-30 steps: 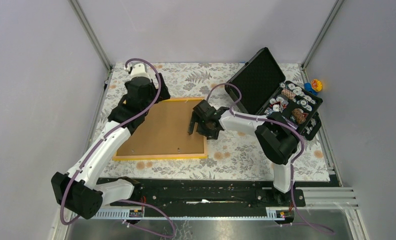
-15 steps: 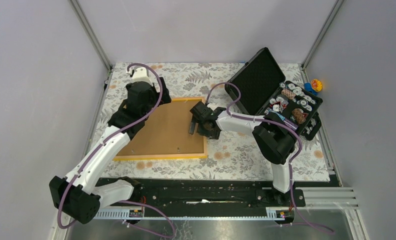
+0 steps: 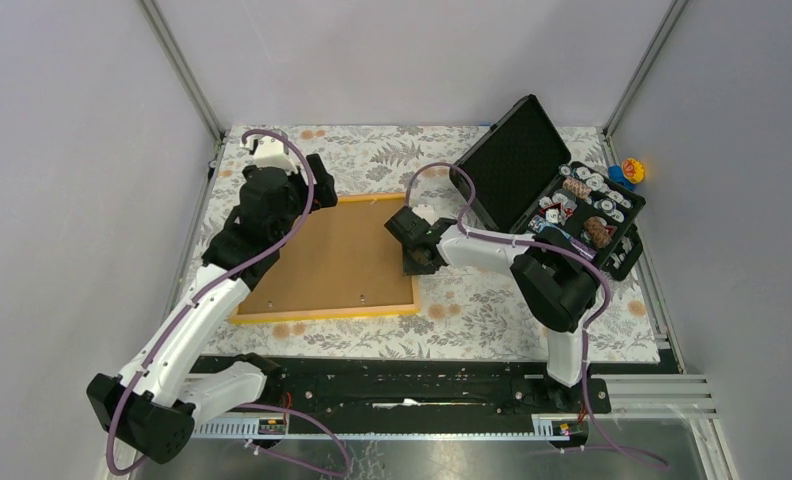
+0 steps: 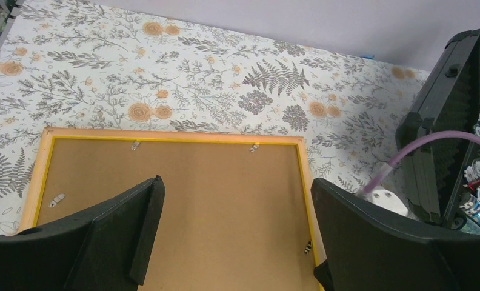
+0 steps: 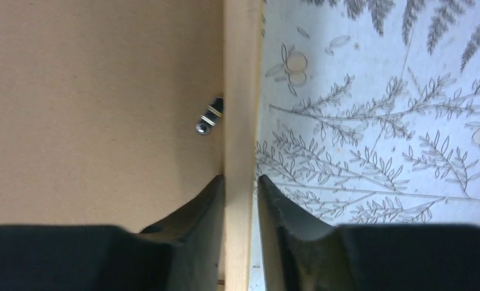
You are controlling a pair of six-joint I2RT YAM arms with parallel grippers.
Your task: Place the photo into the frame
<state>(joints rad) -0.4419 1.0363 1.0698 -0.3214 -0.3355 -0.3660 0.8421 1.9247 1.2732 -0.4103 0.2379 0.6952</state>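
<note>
right jaws have pinched the frame edge, forearm reaching leftward.

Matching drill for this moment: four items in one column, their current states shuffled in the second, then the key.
Items
1. left gripper
2. right gripper
3. frame
4. black case

States
A. lid raised, at the far right
B. jaws wide apart, holding nothing, above the backing board
C. lying flat on the floral cloth, back side up
D. pinching the frame's right rail, one finger on each side

Pairs: 1-B; 2-D; 3-C; 4-A
</note>
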